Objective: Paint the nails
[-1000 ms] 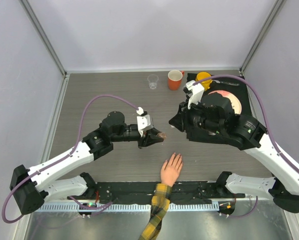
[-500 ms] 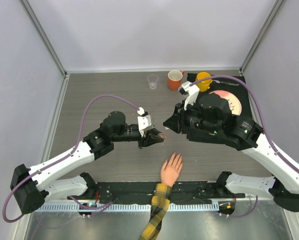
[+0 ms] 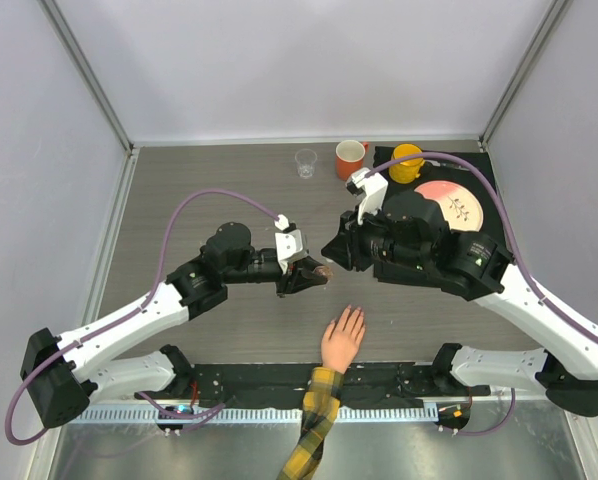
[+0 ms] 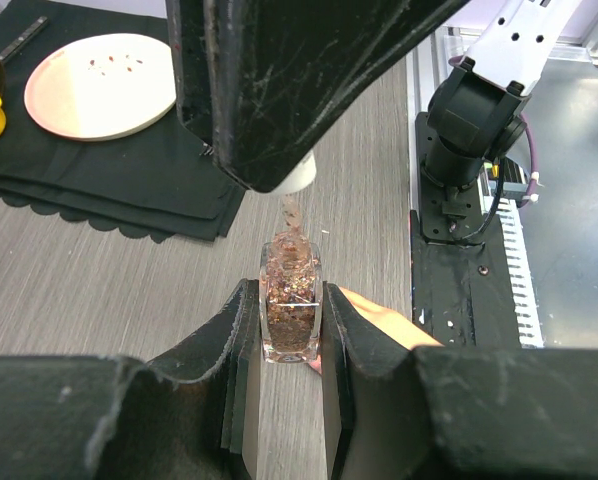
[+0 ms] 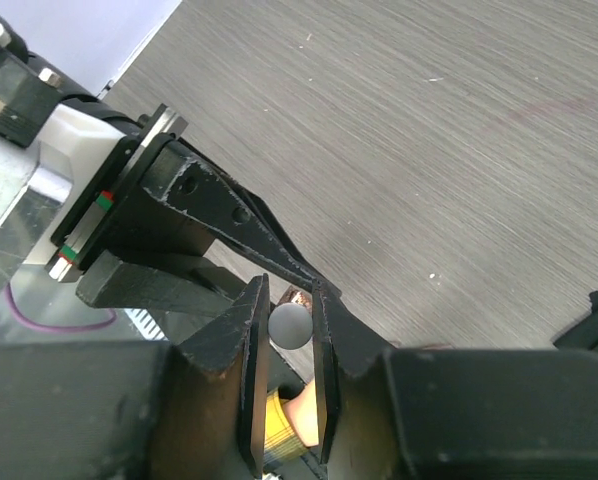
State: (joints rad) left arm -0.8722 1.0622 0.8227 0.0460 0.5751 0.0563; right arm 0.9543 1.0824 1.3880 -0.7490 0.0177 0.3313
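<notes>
Left gripper [image 4: 285, 345] is clamped narrowly on a small square clear-glass bottle of reddish-brown glitter polish [image 4: 291, 300], holding it upright between its black fingers above the grey wood-grain worktop [image 3: 209, 190]. The right gripper [image 5: 289, 298] comes in from the opposite side, pinched on a round white cap [image 5: 289, 326]. The cap's thin brush [image 4: 291, 212], coated in polish, hangs straight down to the bottle's open neck.

The peach-coloured fake hand [image 3: 342, 338] lies flat near the worktop's near edge, its yellow-and-black plaid sleeve [image 3: 317, 420] trailing over the edge and its fingers pointing away from the arm bases. The nails [image 3: 354, 312] at its fingertips are pale pink. They lie just short of the bottle and apart from it.

At the far edge stand a clear plastic cup [image 3: 305, 162], an orange mug [image 3: 350, 159] and a yellow cup [image 3: 407, 162]. A pale pink plate [image 3: 449, 208] rests on a black mat [image 4: 99, 180].
</notes>
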